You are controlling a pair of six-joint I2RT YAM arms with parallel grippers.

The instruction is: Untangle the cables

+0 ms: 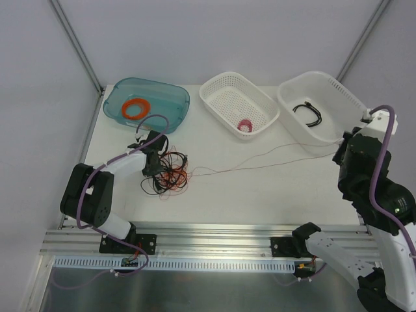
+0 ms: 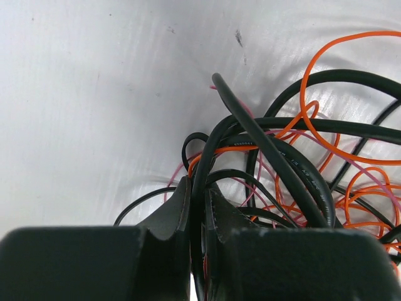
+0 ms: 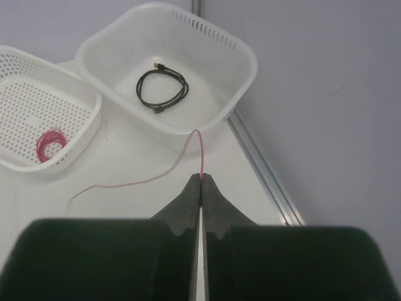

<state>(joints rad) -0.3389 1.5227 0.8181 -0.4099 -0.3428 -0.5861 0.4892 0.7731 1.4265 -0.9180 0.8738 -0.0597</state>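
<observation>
Looking down on the white worktop [image 1: 260,188], the tangle of thin black, red and orange cables [image 1: 170,174] lies in loose curly loops at about nine o'clock. The left claw [image 2: 198,188] is sunk into the ten o'clock side of that heap. Its wrist camera shows the jaws pinched narrow on a black strand [image 2: 202,157] that runs up between them, with orange and pinkish loops crowding in at three o'clock.

From the tangle a thin red wire [image 3: 202,160] trails across the worktop towards three o'clock, where the right arm stands. The right claw [image 3: 200,179] is closed tight on it. The wire comes out between the fingertips, arcs up to the near wall of the tub and falls back to the surface at nine o'clock of the claw.

Along the far edge sit three containers:
- At ten o'clock, a translucent teal plastic tray [image 1: 172,97] with a thick orange ring [image 1: 127,110] inside.
- At twelve o'clock, a white perforated basket [image 1: 224,88] holding a small pink spool [image 1: 245,125].
- At two o'clock, a deep white plastic tub [image 1: 325,88] with a coiled black cord [image 3: 185,88] lying on its floor.
</observation>
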